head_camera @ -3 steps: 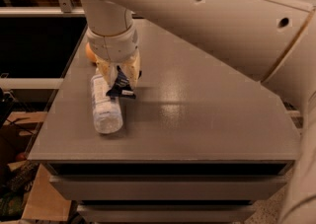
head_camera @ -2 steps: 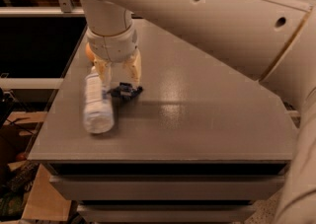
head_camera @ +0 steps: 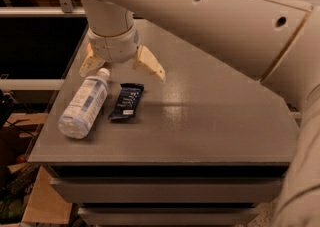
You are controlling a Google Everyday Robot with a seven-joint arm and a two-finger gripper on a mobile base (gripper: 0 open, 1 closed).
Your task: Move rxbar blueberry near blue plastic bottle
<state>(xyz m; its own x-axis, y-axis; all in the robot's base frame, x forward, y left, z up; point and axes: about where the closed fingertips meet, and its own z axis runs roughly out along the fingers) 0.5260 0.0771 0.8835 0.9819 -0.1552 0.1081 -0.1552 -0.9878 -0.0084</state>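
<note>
Gripper [head_camera: 121,67] over table [head_camera: 210,121], jaws wide and empty | rxbar blueberry [head_camera: 126,101] flat just in front of jaws, long side pointing at them | blue plastic bottle [head_camera: 82,105] just beside it, cap toward jaws

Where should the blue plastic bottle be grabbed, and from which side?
Probably across its mid-body, from above: the blue plastic bottle lies on its side, cap toward the open claw hovering just beyond it. The rxbar blueberry lies close alongside, leaving little room on that side.
</note>
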